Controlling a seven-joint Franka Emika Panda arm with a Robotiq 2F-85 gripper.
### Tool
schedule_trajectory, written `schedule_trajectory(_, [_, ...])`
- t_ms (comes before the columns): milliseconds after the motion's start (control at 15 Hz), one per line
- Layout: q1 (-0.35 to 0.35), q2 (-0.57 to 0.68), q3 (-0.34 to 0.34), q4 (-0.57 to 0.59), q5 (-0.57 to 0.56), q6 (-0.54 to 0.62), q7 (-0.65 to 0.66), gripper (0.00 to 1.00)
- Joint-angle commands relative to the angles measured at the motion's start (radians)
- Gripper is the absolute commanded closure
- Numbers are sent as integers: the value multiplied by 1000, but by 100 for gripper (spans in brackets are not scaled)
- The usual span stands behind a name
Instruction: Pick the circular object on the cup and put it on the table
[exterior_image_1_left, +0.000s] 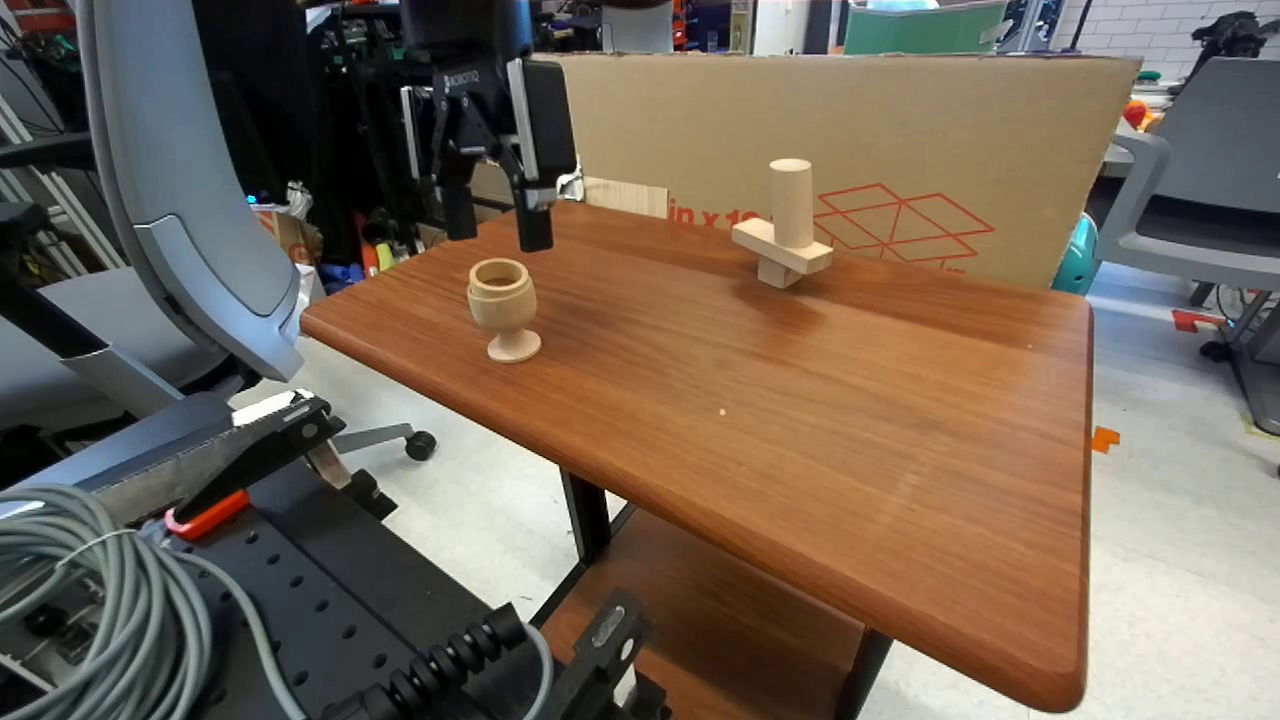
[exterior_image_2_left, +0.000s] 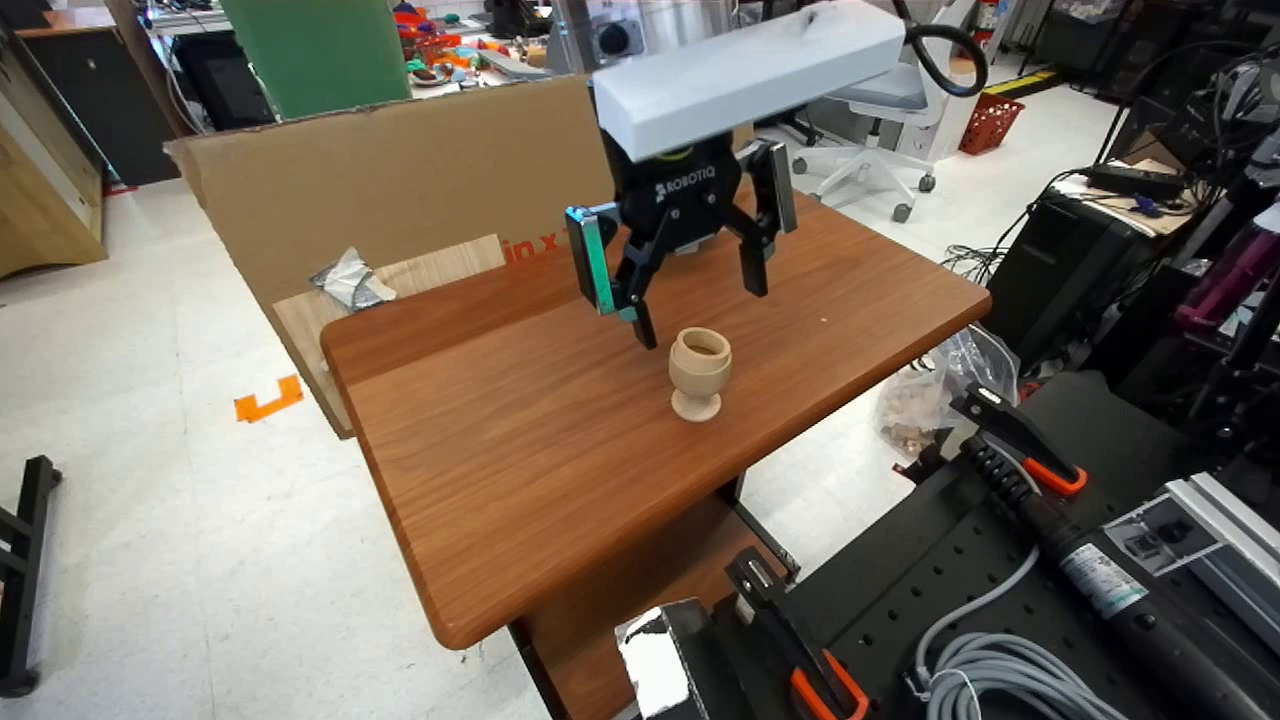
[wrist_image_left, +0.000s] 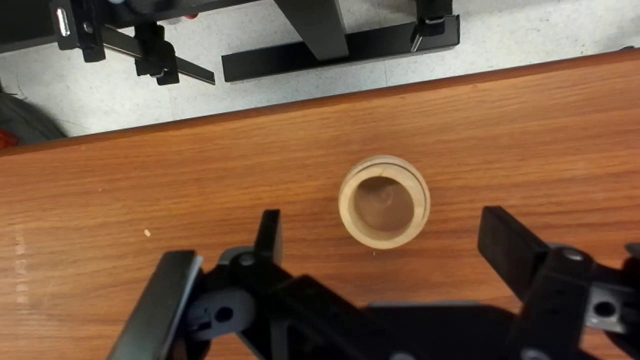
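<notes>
The circular object, a pale wooden ring (exterior_image_1_left: 500, 291), sits on top of the cup (exterior_image_1_left: 505, 315). The ring (exterior_image_2_left: 700, 361) and cup (exterior_image_2_left: 698, 384) also show in an exterior view, with the cup upright on the reddish-brown table (exterior_image_1_left: 820, 420). In the wrist view the ring (wrist_image_left: 382, 241) covers most of the cup, and a slim part of the cup's edge shows behind it. My gripper (exterior_image_1_left: 497, 228) is open and empty above the cup, not touching it. In the wrist view the ring lies between the spread fingers and slightly ahead of the gripper (wrist_image_left: 382, 215).
A wooden peg (exterior_image_1_left: 792, 205) on a flat base stands at the table's far side. A large cardboard sheet (exterior_image_1_left: 900, 130) stands behind the table. A grey chair (exterior_image_1_left: 215, 190) is close to the table's end. A black perforated cart (exterior_image_2_left: 900, 590) with cables and clamps stands near the front edge.
</notes>
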Motion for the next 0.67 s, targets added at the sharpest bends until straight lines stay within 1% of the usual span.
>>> schedule_trajectory(0, [22, 9, -27, 3, -7, 10, -28, 0])
schedule_trajectory(400, [33, 22, -37, -4, -37, 12, -24, 0])
schedule_trajectory(467, [36, 28, -40, -3, -45, 10, -18, 3])
schedule_trajectory(533, [39, 33, -42, -1, -53, 9, -15, 12])
schedule_trajectory(600, [42, 39, -45, 1, -65, 9, -11, 15])
